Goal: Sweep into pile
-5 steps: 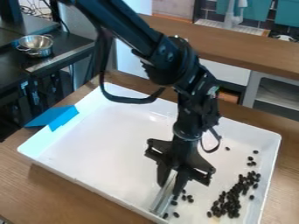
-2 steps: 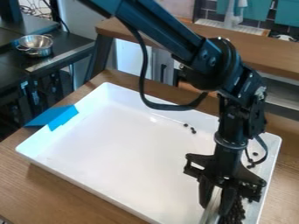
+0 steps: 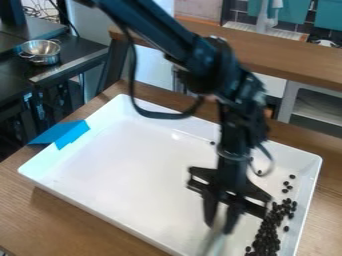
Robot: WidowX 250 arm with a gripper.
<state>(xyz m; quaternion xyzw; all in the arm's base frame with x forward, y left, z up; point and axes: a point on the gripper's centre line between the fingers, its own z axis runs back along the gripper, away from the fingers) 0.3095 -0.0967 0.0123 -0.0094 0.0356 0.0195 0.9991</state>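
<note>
The black gripper [image 3: 220, 225] hangs over the front right part of the white tray [image 3: 87, 200], shut on a pale, flat sweeping tool [image 3: 212, 242] that points down toward the tray floor. To the right of the gripper, a dense elongated pile of small black beans [image 3: 268, 234] lies along the tray's right side. A few loose beans [image 3: 289, 183] lie above the pile near the right wall. One bean [image 3: 260, 172] sits close to the arm's cable, and another [image 3: 212, 143] lies near the tray's back wall.
Blue tape [image 3: 63, 134] covers part of the tray's left rim. The tray rests on a wooden table [image 3: 60, 215]. A metal bowl [image 3: 41, 51] stands on the dark counter at upper left, and a wooden shelf [image 3: 294, 55] runs behind the tray.
The arm first moved right with the tool to the beans, then came back left, away from them. The beans near the front middle have gone from there, and the pile is closer to the right wall.
</note>
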